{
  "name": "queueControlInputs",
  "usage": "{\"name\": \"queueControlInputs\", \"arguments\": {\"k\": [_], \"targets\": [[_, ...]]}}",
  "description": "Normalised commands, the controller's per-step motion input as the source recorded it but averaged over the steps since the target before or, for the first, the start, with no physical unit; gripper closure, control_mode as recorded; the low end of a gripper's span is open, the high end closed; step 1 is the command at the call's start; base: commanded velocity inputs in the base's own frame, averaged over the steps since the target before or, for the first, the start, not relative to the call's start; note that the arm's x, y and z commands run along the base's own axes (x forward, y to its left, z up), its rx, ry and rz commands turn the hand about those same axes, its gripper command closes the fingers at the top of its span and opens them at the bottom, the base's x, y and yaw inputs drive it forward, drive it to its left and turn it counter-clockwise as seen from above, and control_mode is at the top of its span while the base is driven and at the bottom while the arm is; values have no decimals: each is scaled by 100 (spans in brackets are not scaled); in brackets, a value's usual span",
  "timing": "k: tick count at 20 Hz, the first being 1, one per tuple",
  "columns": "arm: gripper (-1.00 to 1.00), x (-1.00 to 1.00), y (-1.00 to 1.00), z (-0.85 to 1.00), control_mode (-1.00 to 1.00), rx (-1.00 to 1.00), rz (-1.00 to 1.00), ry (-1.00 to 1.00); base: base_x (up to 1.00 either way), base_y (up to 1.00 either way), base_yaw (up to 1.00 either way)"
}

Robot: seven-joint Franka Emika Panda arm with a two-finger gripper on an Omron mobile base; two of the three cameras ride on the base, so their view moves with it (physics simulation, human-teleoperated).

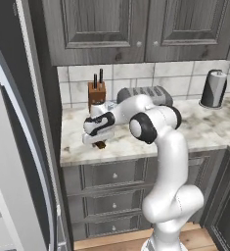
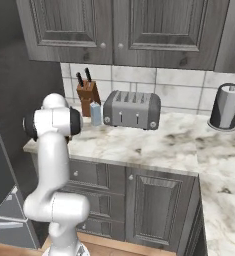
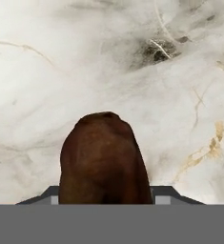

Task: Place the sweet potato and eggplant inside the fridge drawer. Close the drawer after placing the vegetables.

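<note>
Right between the gripper's [image 3: 105, 202] two dark fingertips sits the sweet potato [image 3: 104, 159] — a dull brown tuber with an orange tint, its rounded end pointing away from the hand camera. The fingertips [image 3: 168, 194] show at either side of its near end, close against its sides, so the jaws look clamped on it, though the actual contact is hidden by the tuber itself. Below and beyond it lies the marble counter [image 3: 46, 62], pale with grey veins and a dark blotch; whether the tuber rests on the stone or hangs just above it I cannot tell.

From the left base camera, the gripper [image 1: 100, 142] points down over the front left part of the counter [image 1: 204, 130], with a small dark brown bit of the sweet potato [image 1: 101, 145] under the hand. Behind the hand stands a wooden knife block [image 1: 96, 93], and to its right a grey toaster [image 1: 145, 94]. Far right, near the tiled wall, is a paper towel roll [image 1: 214, 88] on a dark holder. At the left edge — the fridge door [image 1: 18, 147], swung open.
</note>
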Motion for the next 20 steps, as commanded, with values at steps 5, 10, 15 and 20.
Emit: {"name": "queueControlInputs", "arguments": {"k": [5,10,15,20], "targets": [[100,-76,-63,53,-100,0,0,-15,0,0,0],[100,-100,-83,49,-100,0,-2,-23,0,0,0],[100,-100,-65,13,-100,2,-8,-24,0,0,0],[100,-100,-51,35,-100,4,-10,-17,0,0,0]]}}
